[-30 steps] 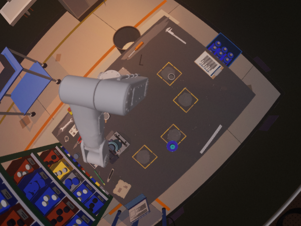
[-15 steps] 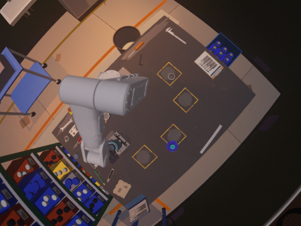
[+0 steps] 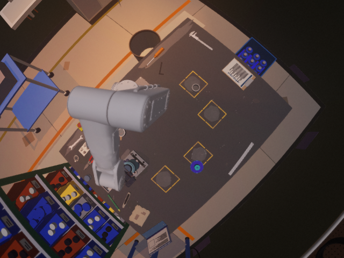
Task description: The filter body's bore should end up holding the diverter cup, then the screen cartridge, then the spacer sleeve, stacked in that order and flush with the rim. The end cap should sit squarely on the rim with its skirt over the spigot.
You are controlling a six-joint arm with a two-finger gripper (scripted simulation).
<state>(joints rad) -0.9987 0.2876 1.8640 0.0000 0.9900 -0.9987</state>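
The filter body (image 3: 132,165) is partly hidden under my wrist, on a grey fixture plate at the table's left side. Only a teal round part shows there. My gripper (image 3: 130,169) sits right over it, closed on a part that I cannot make out. A blue disc with a teal centre, the end cap (image 3: 197,167), lies at the near corner of one yellow-marked square. A grey ring, the spacer sleeve (image 3: 195,87), stands in the far yellow square. The other two squares (image 3: 212,114) (image 3: 165,179) show only grey pads.
My own arm (image 3: 111,122) looms over the table's left side. A steel ruler (image 3: 241,158) lies to the right. Calipers (image 3: 200,40), a screwdriver (image 3: 155,55) and a bin (image 3: 144,44) are at the far edge. Parts shelves (image 3: 52,213) stand at lower left.
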